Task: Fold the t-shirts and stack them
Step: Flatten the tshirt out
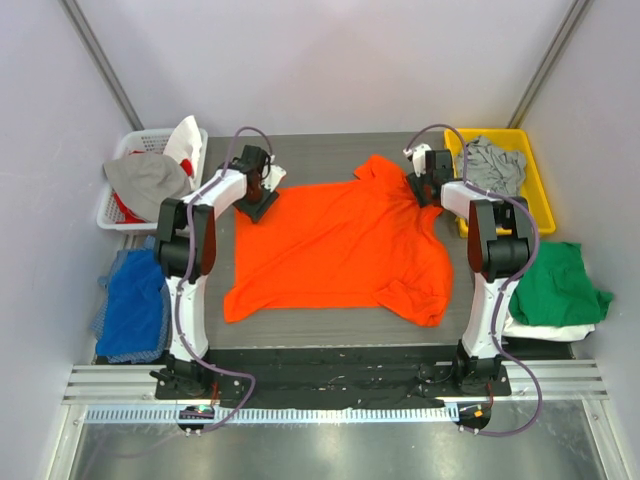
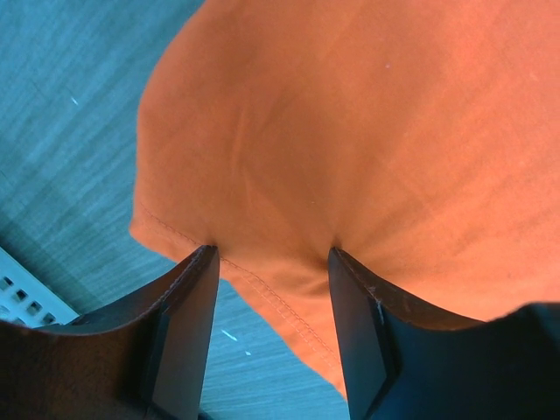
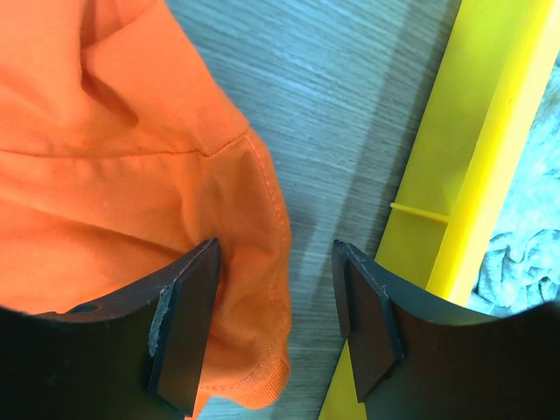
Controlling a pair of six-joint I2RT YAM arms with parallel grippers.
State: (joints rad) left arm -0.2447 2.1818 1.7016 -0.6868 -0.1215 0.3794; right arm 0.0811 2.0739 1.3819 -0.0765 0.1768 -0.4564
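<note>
fold-and-stack task, judged early for the current shirt. the bright orange short-sleeved soft cloth t-shirt (image 1: 340, 245) lies spread and unfolded on the dark grey counter (image 1: 300, 332). the left fingers (image 2: 188, 306) stand parted astride its far-left hem corner, nothing pinched. the right fingers (image 3: 188, 315) stand parted over its far-right sleeve edge, beside the yellow plastic bin (image 1: 540, 195). a green shirt (image 1: 555, 285) rests on a white shirt (image 1: 540, 330) at the right, probably the stack begun. crumpled garments in the bin and in the white mesh basket (image 1: 115, 215) appear to remain.
</note>
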